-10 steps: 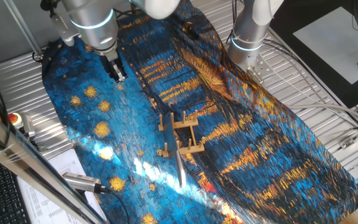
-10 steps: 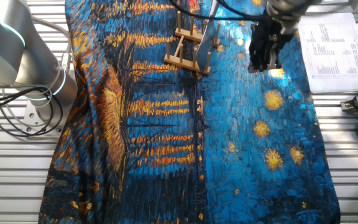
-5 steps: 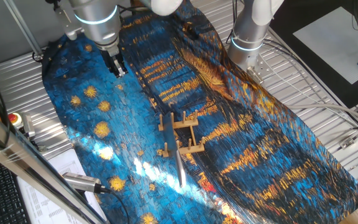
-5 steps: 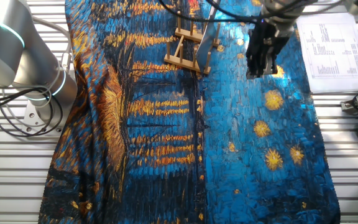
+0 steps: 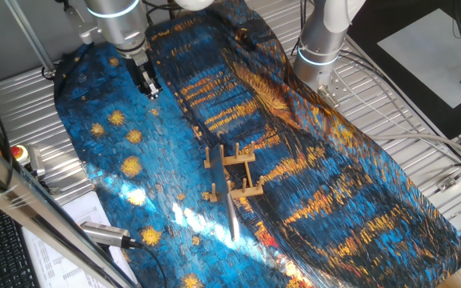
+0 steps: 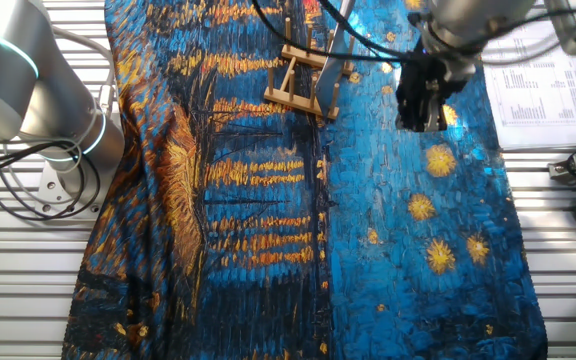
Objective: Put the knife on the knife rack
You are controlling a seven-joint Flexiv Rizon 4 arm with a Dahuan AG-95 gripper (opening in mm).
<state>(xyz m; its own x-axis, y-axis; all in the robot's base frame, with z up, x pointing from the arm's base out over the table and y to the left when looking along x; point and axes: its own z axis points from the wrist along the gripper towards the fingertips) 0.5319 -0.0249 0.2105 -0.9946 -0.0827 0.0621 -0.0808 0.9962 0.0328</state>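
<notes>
- We see the knife (image 5: pixel 231 210) resting on the knife rack (image 5: pixel 232 172), its grey blade standing on edge between the pegs and reaching past the rack's near end in one fixed view.
- In the other fixed view, we find the knife (image 6: pixel 334 52) leaning at the right side of the rack (image 6: pixel 301 78), near the top edge of the picture.
- The rack stands on a blue and orange painted cloth (image 5: pixel 294 192) that covers the desk (image 5: pixel 406 120).
- The gripper (image 5: pixel 147 86) hangs well apart from the rack, above the cloth, and holds nothing.
- Its fingers (image 6: pixel 420 105) are together; they look dark and close-set in both views.
- A silver cylinder (image 5: pixel 102 234) with a black cable lies at the cloth's edge beside printed paper (image 6: pixel 528 70).
</notes>
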